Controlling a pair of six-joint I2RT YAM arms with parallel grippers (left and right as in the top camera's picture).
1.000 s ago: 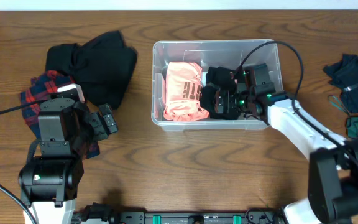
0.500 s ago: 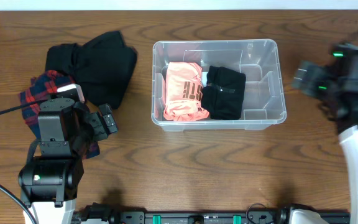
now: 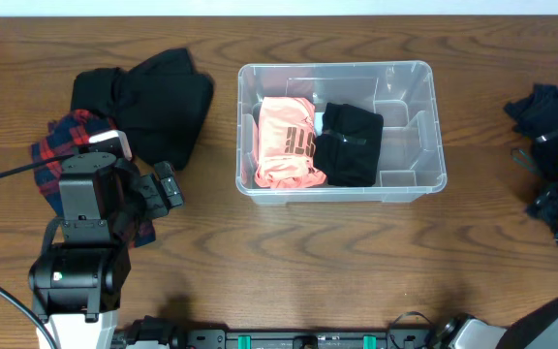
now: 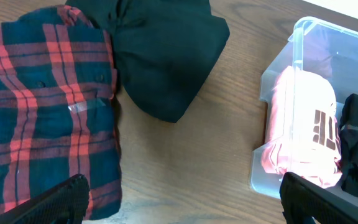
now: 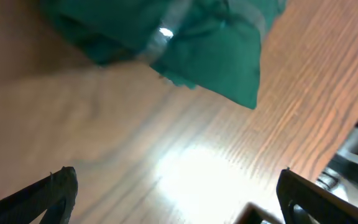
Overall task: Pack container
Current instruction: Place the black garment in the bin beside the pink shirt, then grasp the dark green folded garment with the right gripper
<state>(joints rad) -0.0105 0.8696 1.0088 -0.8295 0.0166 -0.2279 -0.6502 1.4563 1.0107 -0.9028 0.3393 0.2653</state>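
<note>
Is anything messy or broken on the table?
Nothing is broken or spilled. The pink garment and black garment lie folded inside the container. The plaid shirt, black pile and navy garment lie loose on the table outside it.

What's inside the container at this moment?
The container holds a folded pink garment at its left end and a folded black garment right beside it; the right end is bare. Anything beneath the two garments is covered.

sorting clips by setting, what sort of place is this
Likely a robotics lab workbench, not a home: a robot arm stands at the edge of a wooden table, with a clear bin of folded clothes and loose garment piles laid out either side.
</note>
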